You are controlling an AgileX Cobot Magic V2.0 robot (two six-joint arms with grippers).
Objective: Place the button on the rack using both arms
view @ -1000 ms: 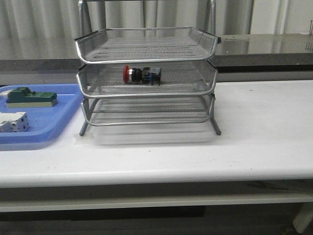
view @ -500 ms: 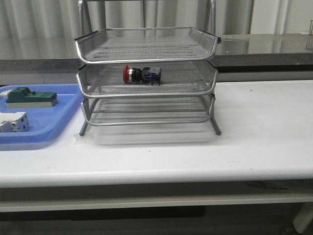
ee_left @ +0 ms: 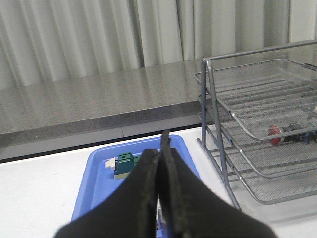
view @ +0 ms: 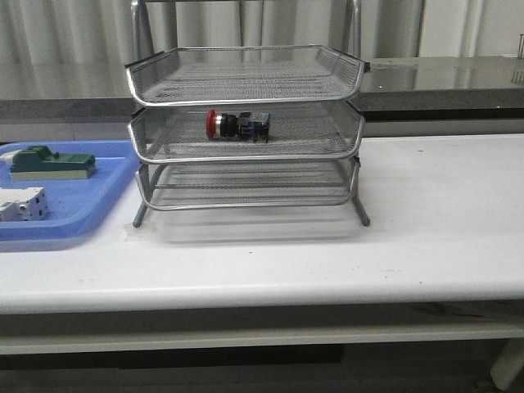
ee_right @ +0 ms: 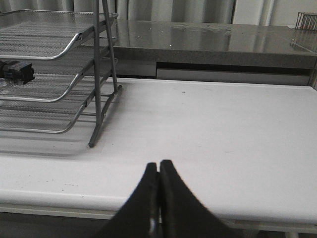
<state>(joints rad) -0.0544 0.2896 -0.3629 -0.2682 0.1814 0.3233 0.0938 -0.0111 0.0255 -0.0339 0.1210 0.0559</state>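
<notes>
The button (view: 237, 124), red head to the left with a black-and-blue body, lies on its side in the middle tier of the silver wire rack (view: 246, 155). It also shows in the left wrist view (ee_left: 290, 133) and, as a dark body only, in the right wrist view (ee_right: 17, 71). Neither arm shows in the front view. My left gripper (ee_left: 161, 148) is shut and empty, above the blue tray, left of the rack (ee_left: 257, 124). My right gripper (ee_right: 158, 166) is shut and empty, over the table's front edge, right of the rack (ee_right: 54, 54).
A shallow blue tray (view: 90, 214) sits left of the rack and holds a green block (view: 47, 163) and a white block (view: 22, 204). A grey counter (view: 442, 78) runs behind the white table (view: 434, 221).
</notes>
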